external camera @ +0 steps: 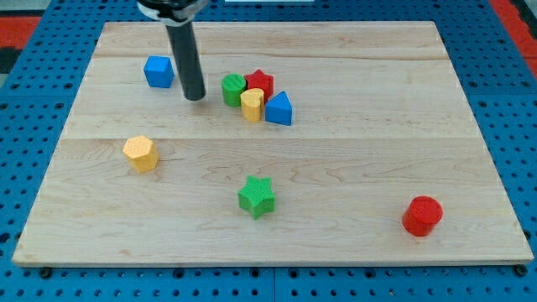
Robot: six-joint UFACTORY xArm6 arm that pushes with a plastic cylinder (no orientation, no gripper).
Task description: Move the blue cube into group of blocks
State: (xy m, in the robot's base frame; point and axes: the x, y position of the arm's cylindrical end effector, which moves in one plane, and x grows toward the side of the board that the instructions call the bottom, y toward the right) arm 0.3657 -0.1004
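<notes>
- A pale wooden board [352, 159] lies on a blue pegboard surface, with small coloured blocks spread across it.
- Toward the view's left, an orange hexagonal block [141, 153] sits alone, well apart from everything else.
- Near the view's top left, the blue cube [159, 71] rests by itself; it is not yet part of the group, so the task looks barely begun.
- Just to the cube's right stands the arm's dark rod; my tip [195, 97] touches the board between the cube and the cluster, close beside the cube but apparently not touching it.
- There is no pincer to open or close here, only this plain rod.
- Right of the tip is the group: a green cylinder [233, 89], a red star [260, 82], a yellow block [252, 105] and a blue triangular block [279, 109], packed together.
- The tip stands on the cluster side of the cube, so it probably needs to get round to the cube's left before pushing.
- Lower centre lies a green star [257, 196].
- Far right, near the bottom, stands a red cylinder [421, 216].
</notes>
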